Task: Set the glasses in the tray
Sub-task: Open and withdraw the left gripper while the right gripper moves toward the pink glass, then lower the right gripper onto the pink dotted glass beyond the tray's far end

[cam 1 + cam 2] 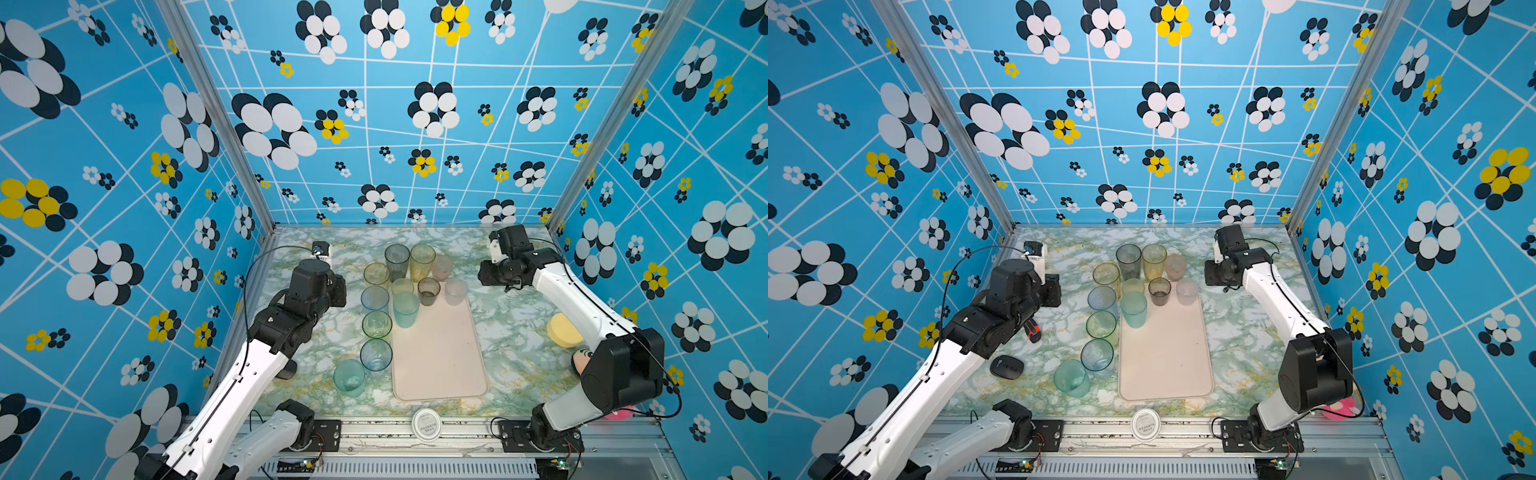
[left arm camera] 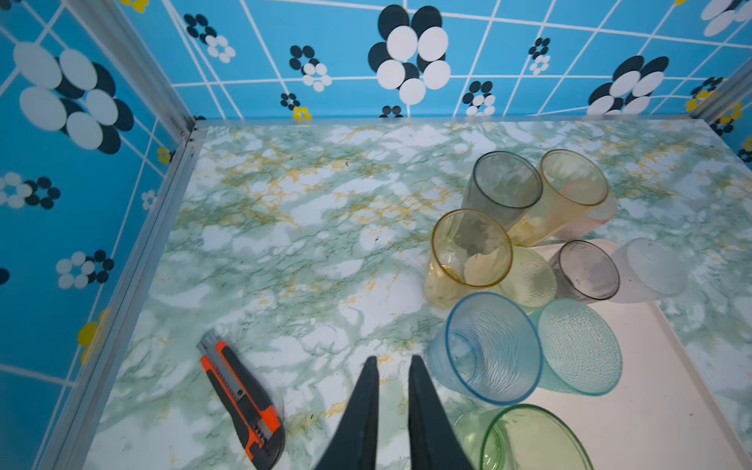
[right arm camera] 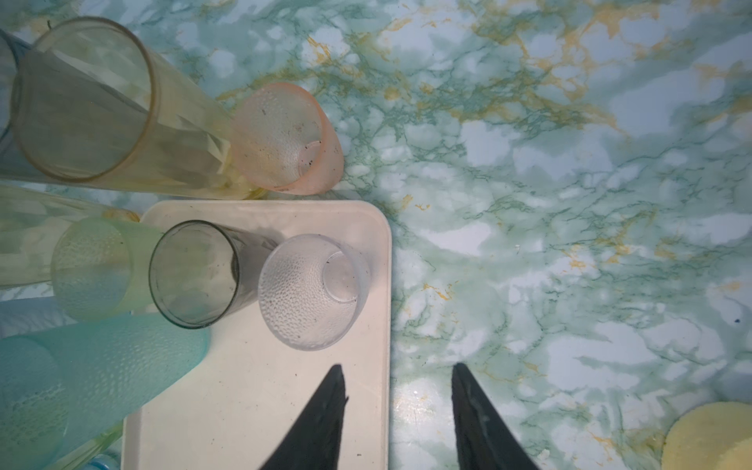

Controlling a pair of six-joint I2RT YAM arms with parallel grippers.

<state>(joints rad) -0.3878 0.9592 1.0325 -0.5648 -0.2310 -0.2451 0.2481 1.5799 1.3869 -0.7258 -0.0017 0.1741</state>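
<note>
I count a few glasses [image 1: 428, 291] on the tray's [image 1: 440, 361] far end, the rest crowded beside its left rim and behind its far edge, likely awaiting pickup; left gripper [image 2: 393, 358] barely parted, right gripper [image 3: 398, 365] spread, both empty.

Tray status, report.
Left pincer barely open, right pincer open, both empty. Tray holds few glasses; most outside. Knife near left.
</note>
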